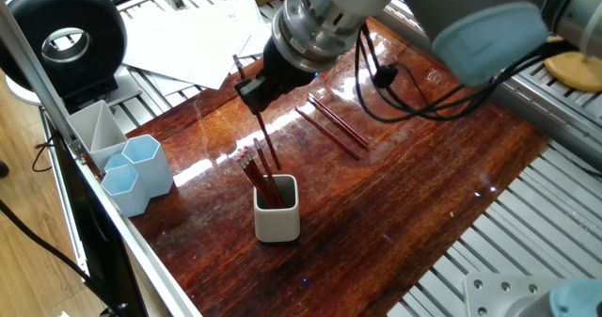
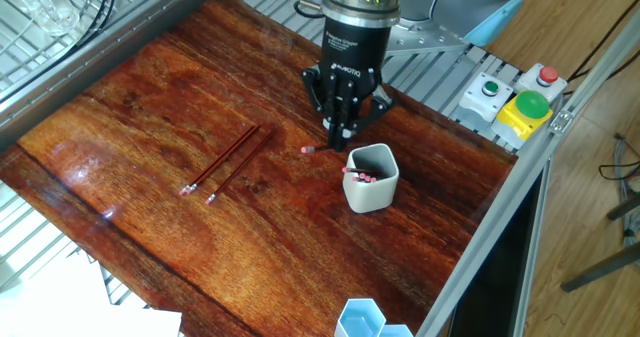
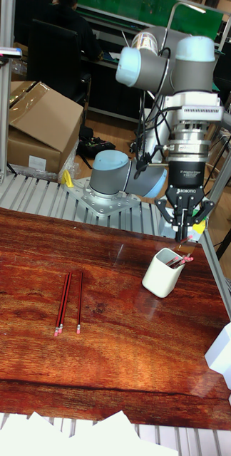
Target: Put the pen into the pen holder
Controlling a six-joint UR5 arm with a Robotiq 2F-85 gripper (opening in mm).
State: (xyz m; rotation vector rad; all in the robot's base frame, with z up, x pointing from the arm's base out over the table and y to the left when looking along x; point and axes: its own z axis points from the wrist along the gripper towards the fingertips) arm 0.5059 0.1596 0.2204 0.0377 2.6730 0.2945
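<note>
Over the counter (image 1: 395,195), the gripper (image 1: 256,96) is clamping a red pen (image 1: 266,146) and carrying it toward the pen holder (image 1: 277,209), so I'd call this roughly the last stretch. Several pens are already sitting in the cup. Three more are lying loose on the wood (image 3: 67,302), around 9 o'clock from the holder in the tall view. The held pen's long axis is slanting steeply, its lower end pointing down near the cup's rim; release looks not yet done.
</note>
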